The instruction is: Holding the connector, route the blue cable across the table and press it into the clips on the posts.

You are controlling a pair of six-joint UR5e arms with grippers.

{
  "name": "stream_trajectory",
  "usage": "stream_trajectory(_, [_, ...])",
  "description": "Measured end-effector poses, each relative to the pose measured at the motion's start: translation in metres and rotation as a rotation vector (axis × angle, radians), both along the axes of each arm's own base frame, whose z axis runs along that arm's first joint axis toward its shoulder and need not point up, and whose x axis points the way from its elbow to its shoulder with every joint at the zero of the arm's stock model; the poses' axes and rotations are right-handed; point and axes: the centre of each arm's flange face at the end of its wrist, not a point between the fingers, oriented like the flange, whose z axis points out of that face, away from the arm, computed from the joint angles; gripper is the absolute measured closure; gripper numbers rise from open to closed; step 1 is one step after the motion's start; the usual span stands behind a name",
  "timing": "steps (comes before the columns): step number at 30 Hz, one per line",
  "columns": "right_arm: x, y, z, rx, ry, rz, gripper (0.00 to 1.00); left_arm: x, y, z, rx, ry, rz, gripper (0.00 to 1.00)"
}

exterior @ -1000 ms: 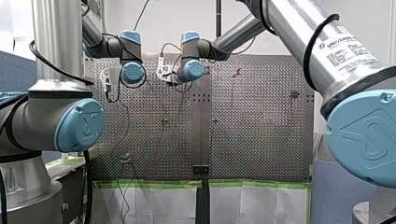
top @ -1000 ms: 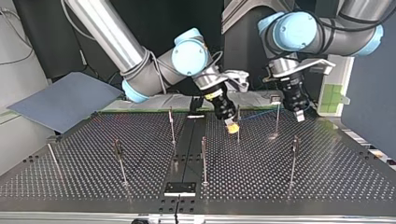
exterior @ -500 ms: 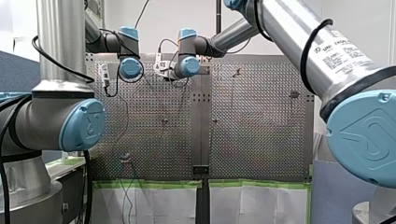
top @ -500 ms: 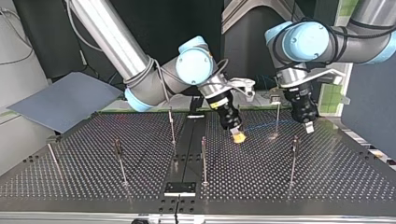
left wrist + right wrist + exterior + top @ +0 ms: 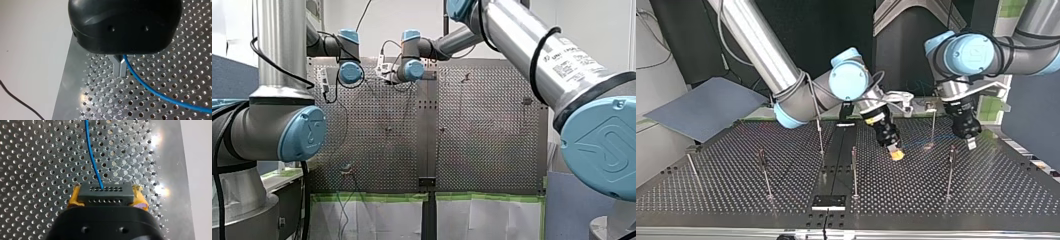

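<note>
My right claw [image 5: 107, 200] is closed on the connector [image 5: 103, 191]. Its yellow pads [image 5: 73, 198] clamp the two short ends of the dark block, so the blue cable [image 5: 91, 157] leaves the free face straight ahead and can be towed without twisting. My left claw [image 5: 120, 68] has its metal fingers drawn together, and the cable runs out from between them and curves away over the holes. I judge this a guiding pinch rather than a carrying one: it fixes a point further along the line, so the stretch between the two arms can be steered.

In the top view both claws hang low over the far half of the counter [image 5: 986, 192]. The right one is near the middle and the left one well apart toward that view's right, with a post [image 5: 933, 125] between them. The cable is too faint there to trace, and no view shows it seated in a clip. The likeliest first target, to my eye, is the clip [image 5: 952, 151] on the post just nearer the camera than my left claw.

The counter is a shiny perforated metal plate, with thin upright posts and a small black plate [image 5: 828, 201] at its near edge. A blue-grey sheet [image 5: 706, 107] lies beyond its corner at the top view's left. In the front view, green tape [image 5: 377, 197] borders white paper below the counter.
</note>
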Motion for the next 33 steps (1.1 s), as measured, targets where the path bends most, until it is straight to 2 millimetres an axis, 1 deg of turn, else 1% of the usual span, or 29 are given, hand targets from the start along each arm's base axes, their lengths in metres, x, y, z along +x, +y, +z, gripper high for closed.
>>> stream_trajectory(8, [0.004, -0.004, 0.024, -0.019, -0.040, 0.003, 1.00, 0.007, 0.005, 0.007, -0.004, -0.026, -0.034, 1.00])
stream_trajectory(12, [0.004, -0.007, 0.042, -0.031, -0.062, 0.001, 1.00, 0.010, 0.008, 0.008, -0.005, -0.035, -0.052, 1.00])
stream_trajectory(16, [0.005, -0.007, 0.060, -0.050, -0.089, 0.002, 1.00, 0.017, 0.011, 0.004, -0.005, -0.028, -0.060, 1.00])
stream_trajectory(20, [0.009, -0.006, 0.072, -0.065, -0.110, 0.007, 1.00, 0.023, 0.013, -0.004, -0.004, -0.005, -0.057, 1.00])
stream_trajectory(23, [0.014, -0.004, 0.072, -0.069, -0.116, 0.014, 1.00, 0.025, 0.016, -0.006, -0.002, -0.003, -0.052, 1.00])
stream_trajectory(27, [0.022, -0.002, 0.061, -0.061, -0.106, 0.025, 1.00, 0.026, 0.019, -0.005, -0.001, -0.004, -0.045, 1.00])
stream_trajectory(33, [0.024, 0.000, 0.054, -0.052, -0.095, 0.027, 1.00, 0.029, 0.022, -0.005, 0.000, -0.012, -0.054, 1.00])
